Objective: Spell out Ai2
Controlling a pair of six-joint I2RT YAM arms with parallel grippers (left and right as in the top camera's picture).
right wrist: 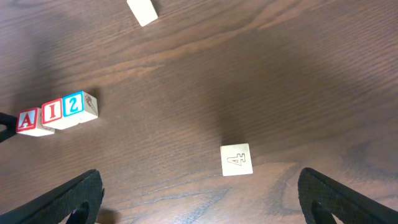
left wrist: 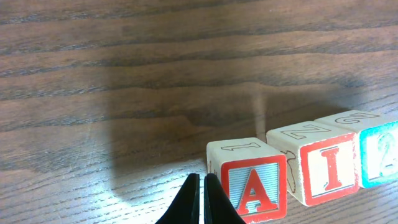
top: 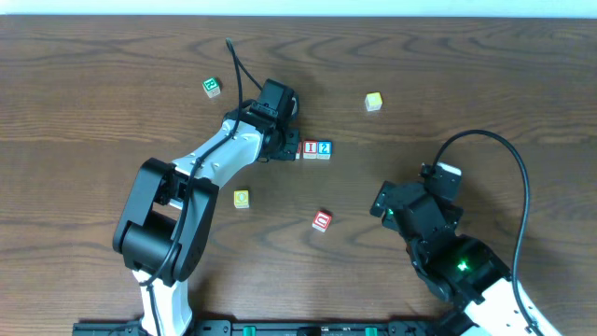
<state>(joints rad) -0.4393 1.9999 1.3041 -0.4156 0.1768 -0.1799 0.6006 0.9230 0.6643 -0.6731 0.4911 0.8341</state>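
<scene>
My left hand (left wrist: 201, 182) is pinched fully shut with nothing between its fingers, the tips low over the tabletop (left wrist: 124, 93). The A cube (left wrist: 252, 186) sits just beside those tips; I can't tell whether they touch it. Beyond it, farther from the hand, the I cube (left wrist: 326, 169) and then the 2 cube (left wrist: 380, 158) stand side by side in one row, reading A, I, 2. My right hand (right wrist: 199, 205) is spread wide and holds nothing, well apart from that row. A pale cube (right wrist: 236, 160) marked 4 lies just ahead of it, between the lines of its two fingers.
</scene>
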